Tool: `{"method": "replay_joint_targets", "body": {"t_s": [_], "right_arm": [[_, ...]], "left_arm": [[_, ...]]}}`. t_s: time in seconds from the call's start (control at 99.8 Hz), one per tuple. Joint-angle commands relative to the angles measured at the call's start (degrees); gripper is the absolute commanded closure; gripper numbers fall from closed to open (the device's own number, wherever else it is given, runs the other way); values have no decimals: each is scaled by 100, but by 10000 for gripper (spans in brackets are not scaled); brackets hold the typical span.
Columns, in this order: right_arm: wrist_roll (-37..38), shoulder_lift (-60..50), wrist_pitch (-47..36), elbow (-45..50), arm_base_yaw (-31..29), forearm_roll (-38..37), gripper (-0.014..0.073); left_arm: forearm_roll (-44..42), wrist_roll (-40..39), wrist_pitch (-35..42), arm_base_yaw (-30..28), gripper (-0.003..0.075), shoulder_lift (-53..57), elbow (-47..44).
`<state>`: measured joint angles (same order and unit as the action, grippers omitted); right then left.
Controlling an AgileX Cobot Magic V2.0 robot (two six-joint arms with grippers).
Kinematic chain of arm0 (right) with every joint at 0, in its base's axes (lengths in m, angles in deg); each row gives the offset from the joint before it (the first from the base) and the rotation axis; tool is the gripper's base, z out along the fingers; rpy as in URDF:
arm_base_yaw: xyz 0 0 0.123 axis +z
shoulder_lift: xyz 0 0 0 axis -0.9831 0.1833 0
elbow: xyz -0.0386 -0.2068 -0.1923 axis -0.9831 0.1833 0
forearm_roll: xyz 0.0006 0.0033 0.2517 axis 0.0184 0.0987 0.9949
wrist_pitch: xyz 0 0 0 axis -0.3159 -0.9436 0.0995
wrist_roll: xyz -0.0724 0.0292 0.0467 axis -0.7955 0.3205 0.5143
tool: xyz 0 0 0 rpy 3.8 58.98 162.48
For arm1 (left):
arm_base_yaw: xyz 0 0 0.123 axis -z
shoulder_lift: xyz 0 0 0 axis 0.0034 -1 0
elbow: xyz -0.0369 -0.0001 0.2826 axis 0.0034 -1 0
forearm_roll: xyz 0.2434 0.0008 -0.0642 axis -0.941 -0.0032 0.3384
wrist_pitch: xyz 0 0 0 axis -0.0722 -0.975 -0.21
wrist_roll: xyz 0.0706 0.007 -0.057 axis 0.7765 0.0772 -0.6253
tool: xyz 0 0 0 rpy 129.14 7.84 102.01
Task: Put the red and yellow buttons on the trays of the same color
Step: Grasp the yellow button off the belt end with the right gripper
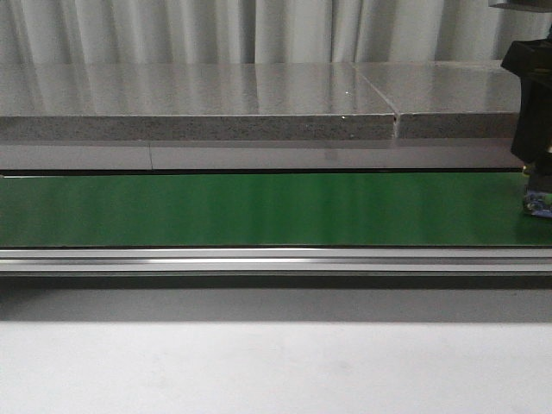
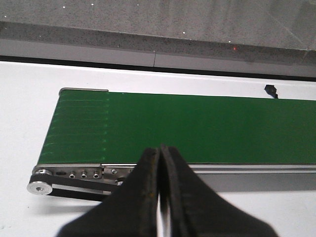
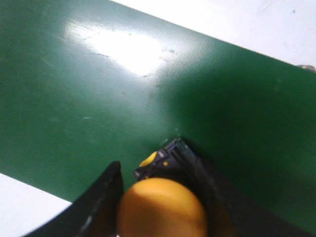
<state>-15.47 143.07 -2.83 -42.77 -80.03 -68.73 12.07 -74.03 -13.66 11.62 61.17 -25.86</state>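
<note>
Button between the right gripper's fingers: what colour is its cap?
Yellow-orange domed button, black base; right wrist view shows it best.

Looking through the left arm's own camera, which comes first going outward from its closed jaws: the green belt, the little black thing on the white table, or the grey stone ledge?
1. Green belt, just beyond the jaws.
2. Small black thing, past the belt's far edge.
3. Grey stone ledge, at the very back.

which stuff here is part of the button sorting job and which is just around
Job:
- yellow button, between the right gripper jaws
- green conveyor belt it sits on

Just around:
- left gripper, jaws closed on nothing
- grey stone counter behind the belt
- white table

No trays or red button in view.
</note>
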Motion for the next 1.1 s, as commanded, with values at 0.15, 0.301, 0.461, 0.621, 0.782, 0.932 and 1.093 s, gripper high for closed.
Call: {"method": "replay_joint_targets", "body": {"t_s": [0.15,0.301,0.461,0.621,0.782,0.932,1.093], "right_arm": [[203,-613,52,-451,-198,-165,467],[706,-821,-67,-568,-825,-429,467],[1050,-850,-76,-568,-1809,-452,467],[1485,-850,-364,-562,-2676,-452,467],[1716,-850,-374,-558,-3167,-452,467],[1720,-850,-317,-529,-3181,-473,467],[1729,-850,-309,-272,-3181,-516,467]], "left_arm": [[52,-3,396,48,739,-69,154],[52,-3,406,48,739,-69,154],[52,-3,406,48,739,-69,154],[52,-3,406,48,739,-69,154],[52,-3,406,48,739,-69,154],[52,-3,406,48,739,-69,154],[52,-3,406,48,739,-69,154]]}}
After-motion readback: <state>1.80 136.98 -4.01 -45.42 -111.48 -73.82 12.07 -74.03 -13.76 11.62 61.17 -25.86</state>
